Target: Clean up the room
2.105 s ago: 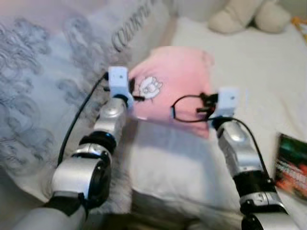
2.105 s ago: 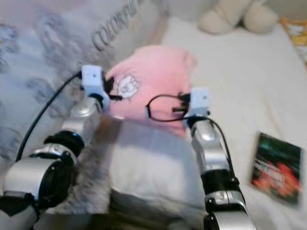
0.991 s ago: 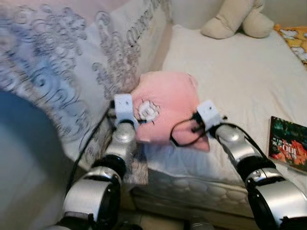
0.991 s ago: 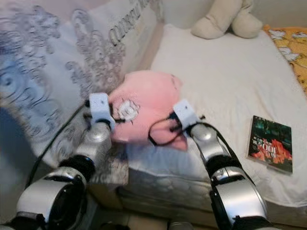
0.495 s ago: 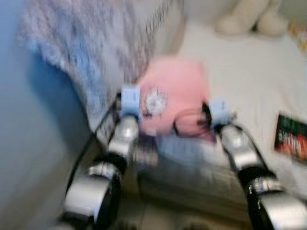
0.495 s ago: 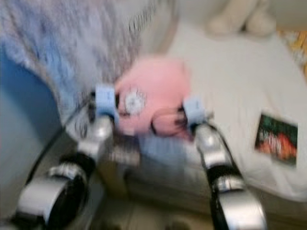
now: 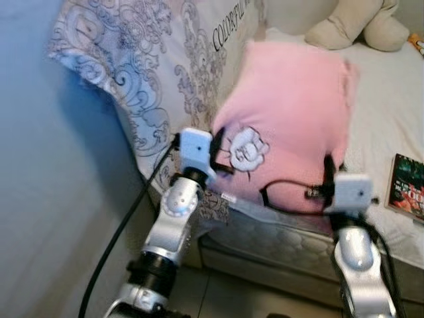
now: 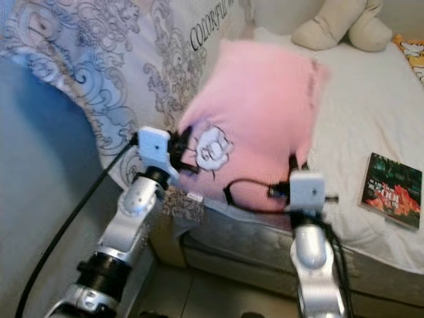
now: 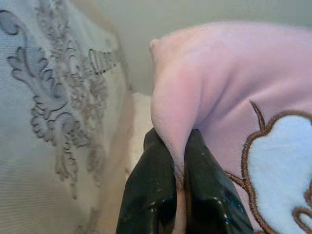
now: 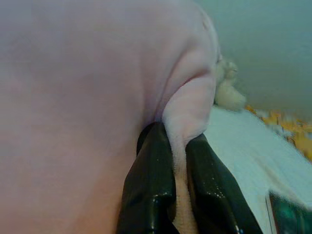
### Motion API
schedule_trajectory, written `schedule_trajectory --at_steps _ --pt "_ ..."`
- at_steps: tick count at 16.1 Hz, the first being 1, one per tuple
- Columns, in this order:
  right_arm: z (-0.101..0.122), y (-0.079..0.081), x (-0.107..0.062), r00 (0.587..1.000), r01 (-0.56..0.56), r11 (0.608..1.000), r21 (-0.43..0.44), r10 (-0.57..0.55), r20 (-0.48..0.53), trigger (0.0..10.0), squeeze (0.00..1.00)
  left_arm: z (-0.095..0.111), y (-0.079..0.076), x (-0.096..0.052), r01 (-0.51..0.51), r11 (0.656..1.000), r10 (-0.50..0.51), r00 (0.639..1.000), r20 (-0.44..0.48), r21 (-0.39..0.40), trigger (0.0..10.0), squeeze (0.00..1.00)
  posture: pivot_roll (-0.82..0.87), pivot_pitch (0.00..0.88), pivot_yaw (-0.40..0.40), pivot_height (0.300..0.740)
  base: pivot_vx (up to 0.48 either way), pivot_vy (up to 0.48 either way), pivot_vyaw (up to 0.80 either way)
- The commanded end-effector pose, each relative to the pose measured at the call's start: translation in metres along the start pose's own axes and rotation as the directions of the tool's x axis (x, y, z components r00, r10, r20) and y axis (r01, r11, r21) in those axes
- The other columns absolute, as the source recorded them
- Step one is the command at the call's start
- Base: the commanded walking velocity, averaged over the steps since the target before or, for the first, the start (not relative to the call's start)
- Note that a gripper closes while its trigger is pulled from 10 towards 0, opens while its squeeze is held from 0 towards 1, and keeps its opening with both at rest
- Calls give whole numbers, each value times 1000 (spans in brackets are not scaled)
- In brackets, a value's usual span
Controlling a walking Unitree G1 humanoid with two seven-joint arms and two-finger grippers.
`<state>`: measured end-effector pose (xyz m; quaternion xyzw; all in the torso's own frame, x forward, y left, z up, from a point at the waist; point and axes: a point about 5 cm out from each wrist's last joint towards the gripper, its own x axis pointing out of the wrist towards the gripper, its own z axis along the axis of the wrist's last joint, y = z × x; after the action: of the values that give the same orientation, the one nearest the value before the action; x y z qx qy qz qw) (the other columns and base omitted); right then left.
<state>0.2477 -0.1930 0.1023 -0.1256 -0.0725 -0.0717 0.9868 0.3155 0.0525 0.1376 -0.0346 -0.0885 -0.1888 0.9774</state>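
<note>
A pink pillow (image 7: 291, 112) with a white cartoon patch (image 7: 244, 150) hangs lifted above the near edge of the bed (image 7: 391, 99). My left gripper (image 9: 179, 168) is shut on the pillow's left corner, a fold of pink fabric pinched between its black fingers (image 9: 152, 195). My right gripper (image 10: 179, 161) is shut on the pillow's lower right corner in the same way. Both arms reach up from below, the left (image 7: 173, 218) and the right (image 7: 354, 258).
A large grey patterned quilt (image 7: 152, 73) is draped upright along the bed's left side against the blue wall (image 7: 46, 199). A dark book (image 7: 405, 185) lies on the white sheet at right. A beige plush toy (image 7: 358, 26) sits at the far end.
The pillow has come towards me, held by both grippers, and now stands taller and nearer the camera. The view has also shifted and sharpened after blur.
</note>
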Motion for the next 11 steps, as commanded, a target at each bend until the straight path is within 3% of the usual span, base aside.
schedule_trajectory --at_steps 1,4,7,11 --pt "3 -9 3 998 55 998 -3 -55 -12 10000 0 8 0 5 5 1000 -6 1000 13 21 10000 0 -258 0 75 740 480 0 0" --pt "7 -5 10 998 26 1000 5 -25 -50 10000 0 21 4 12 -29 999 30 999 -17 28 10000 0 -268 0 83 740 477 0 0" --pt "9 4 21 997 -27 999 27 29 -66 10000 0 15 11 16 -110 992 105 991 -87 -55 10000 0 -271 0 83 740 471 0 0" --pt "12 7 35 995 -60 998 31 62 -72 10000 0 17 17 23 -149 987 142 985 -98 -64 10000 0 -260 0 75 740 468 0 0"
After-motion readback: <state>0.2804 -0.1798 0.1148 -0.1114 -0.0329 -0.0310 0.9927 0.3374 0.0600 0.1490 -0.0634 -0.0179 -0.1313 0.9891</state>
